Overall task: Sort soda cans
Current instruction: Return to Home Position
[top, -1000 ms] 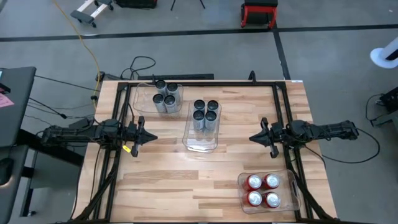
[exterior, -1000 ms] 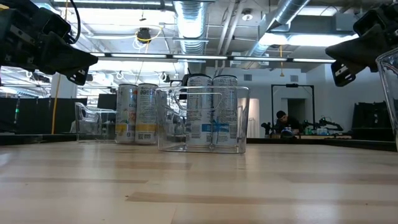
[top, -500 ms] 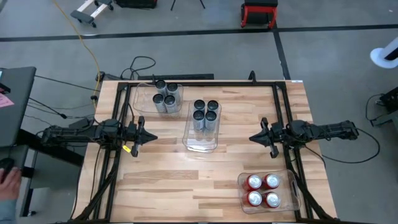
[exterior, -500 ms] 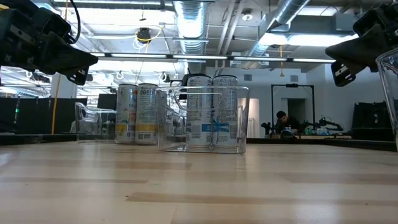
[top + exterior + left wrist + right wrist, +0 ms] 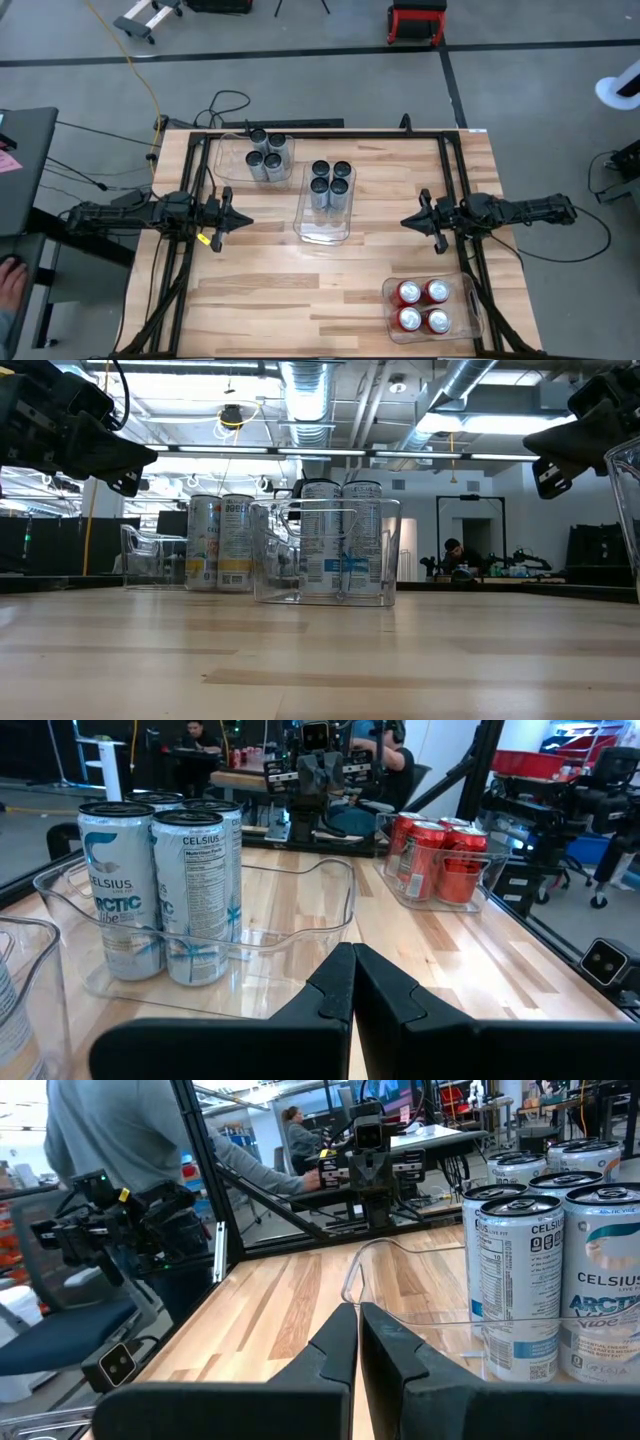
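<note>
Several red cans (image 5: 423, 305) stand upright in a clear bin (image 5: 467, 318) near the table's near right corner. Several silver-grey cans (image 5: 330, 183) stand in a clear bin (image 5: 322, 228) at the middle. Several dark-topped cans (image 5: 266, 153) fill a third bin (image 5: 228, 160) at the far left. My left gripper (image 5: 245, 221) hovers shut at the left edge, pointing right. My right gripper (image 5: 405, 222) hovers shut at the right side, pointing left. Neither touches a can.
Bare wood lies on the near side of the middle bin and along the near edge. A black frame (image 5: 330, 133) runs round the table. A person's hand (image 5: 8, 280) shows off the table's left. People (image 5: 140, 1150) stand in the room beyond.
Both arms and all cans have kept still. A person's hand came into view beside the table's left, off the table.
</note>
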{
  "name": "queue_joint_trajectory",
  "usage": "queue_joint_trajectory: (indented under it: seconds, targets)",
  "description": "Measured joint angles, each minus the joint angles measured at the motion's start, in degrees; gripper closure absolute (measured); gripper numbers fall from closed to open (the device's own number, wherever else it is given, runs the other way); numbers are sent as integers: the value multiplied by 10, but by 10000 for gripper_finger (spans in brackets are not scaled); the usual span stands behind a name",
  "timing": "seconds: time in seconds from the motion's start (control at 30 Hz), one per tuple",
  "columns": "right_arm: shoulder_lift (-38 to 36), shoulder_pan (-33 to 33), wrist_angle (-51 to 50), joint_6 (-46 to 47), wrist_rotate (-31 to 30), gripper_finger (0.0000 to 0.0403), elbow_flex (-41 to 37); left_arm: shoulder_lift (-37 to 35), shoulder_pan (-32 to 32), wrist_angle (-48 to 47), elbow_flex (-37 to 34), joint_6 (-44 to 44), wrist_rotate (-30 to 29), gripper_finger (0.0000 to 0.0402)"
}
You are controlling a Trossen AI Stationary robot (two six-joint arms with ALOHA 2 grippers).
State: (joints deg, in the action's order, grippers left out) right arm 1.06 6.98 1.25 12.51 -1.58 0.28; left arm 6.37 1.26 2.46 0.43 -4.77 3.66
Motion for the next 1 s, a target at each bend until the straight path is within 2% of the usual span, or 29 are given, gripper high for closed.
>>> queue_joint_trajectory:
  seconds: [1.0]
  targets:
    - [0,0,0,0,0,367,0,0,0,0,0,0,0,401]
